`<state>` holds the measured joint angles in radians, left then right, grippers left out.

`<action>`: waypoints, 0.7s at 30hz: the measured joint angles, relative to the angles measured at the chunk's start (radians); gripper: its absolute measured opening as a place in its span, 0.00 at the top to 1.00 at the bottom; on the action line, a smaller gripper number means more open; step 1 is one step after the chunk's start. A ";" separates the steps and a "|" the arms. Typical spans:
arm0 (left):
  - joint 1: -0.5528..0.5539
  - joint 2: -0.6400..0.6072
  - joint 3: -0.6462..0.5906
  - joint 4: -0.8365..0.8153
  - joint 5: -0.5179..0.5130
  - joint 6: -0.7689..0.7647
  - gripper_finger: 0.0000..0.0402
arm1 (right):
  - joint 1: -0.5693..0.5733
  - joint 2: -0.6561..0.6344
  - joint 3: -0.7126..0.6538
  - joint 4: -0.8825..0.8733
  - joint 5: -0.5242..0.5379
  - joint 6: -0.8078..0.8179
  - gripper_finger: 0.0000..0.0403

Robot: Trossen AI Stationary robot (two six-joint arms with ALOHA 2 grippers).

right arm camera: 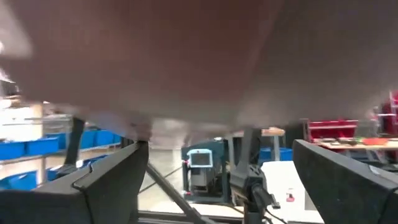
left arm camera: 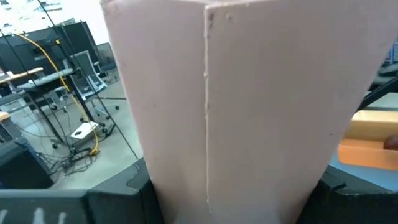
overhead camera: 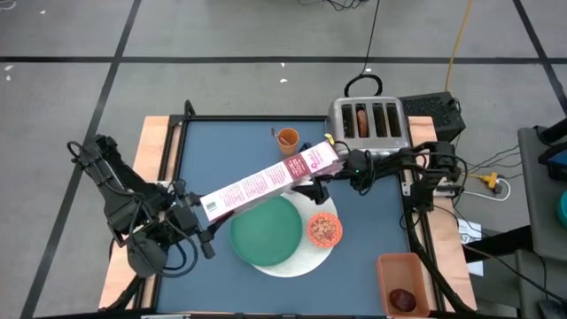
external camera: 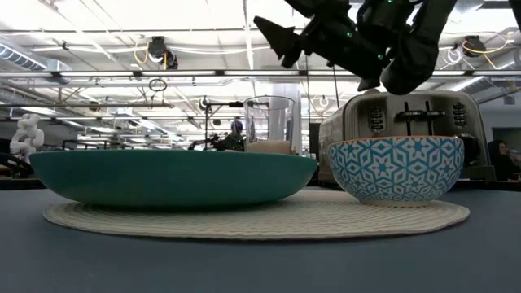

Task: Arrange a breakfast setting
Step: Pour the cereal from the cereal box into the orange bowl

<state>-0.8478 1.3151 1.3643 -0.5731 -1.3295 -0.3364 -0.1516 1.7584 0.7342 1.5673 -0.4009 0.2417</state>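
My left gripper point(overhead camera: 202, 213), at the table's left, is shut on a long pink cereal box point(overhead camera: 270, 182). The box reaches across above the green plate point(overhead camera: 266, 232) toward the toaster. My right gripper point(overhead camera: 316, 188) stands open under the box's far end point(right arm camera: 186, 56). The plate and a small patterned bowl point(overhead camera: 324, 229) of cereal rest on the white round mat point(overhead camera: 306, 257). An orange cup point(overhead camera: 287, 138) stands at the far side. A glass point(external camera: 269, 122) shows behind the plate. A dark red fruit point(overhead camera: 403, 299) lies in the orange bin. My left gripper pinches the box's near-left end point(left arm camera: 161, 186) between its two fingers point(left arm camera: 118, 199), which come nearly level from the table's left and point along the box. The box is lifted clear and stretches out over the plate. My right gripper: I cannot tell whether it touches the box above it.
A silver four-slot toaster point(overhead camera: 368, 120) with a brown piece in one of its slots stands at the far right. The orange bin point(overhead camera: 400, 266) sits at the near right corner. Bare blue table point(overhead camera: 230, 151) lies at the far left.
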 joint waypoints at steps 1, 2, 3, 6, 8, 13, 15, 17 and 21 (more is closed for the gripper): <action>0.000 -0.001 0.000 0.000 0.002 -0.004 0.43 | 0.000 -0.001 0.003 -0.001 -0.020 0.000 0.03; 0.000 -0.001 0.000 0.001 0.003 -0.004 0.43 | -0.001 -0.001 0.008 -0.001 -0.036 0.000 0.03; 0.000 0.000 0.000 0.002 0.003 -0.004 0.43 | 0.001 -0.002 0.012 -0.001 -0.042 -0.001 0.03; -0.001 -0.001 0.001 0.002 0.003 -0.005 0.43 | 0.002 -0.002 0.019 -0.001 -0.047 0.000 0.03; -0.001 -0.001 0.001 0.001 0.001 -0.003 0.43 | 0.002 -0.002 0.026 -0.001 -0.050 0.001 0.03; 0.002 0.000 0.000 -0.004 -0.003 0.021 0.43 | 0.003 -0.006 0.030 0.004 -0.129 0.014 0.03; 0.001 0.000 0.000 0.001 -0.002 0.022 0.43 | 0.003 -0.006 0.030 0.004 -0.154 0.012 0.03; 0.001 0.000 0.000 0.000 -0.002 0.021 0.43 | 0.002 -0.004 0.030 0.003 -0.158 0.012 0.03; 0.001 0.000 0.000 0.001 -0.002 0.018 0.43 | 0.001 -0.010 0.030 0.004 -0.155 0.011 0.03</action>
<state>-0.8467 1.3155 1.3640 -0.5724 -1.3319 -0.3184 -0.1509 1.7489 0.7647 1.5711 -0.5556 0.2531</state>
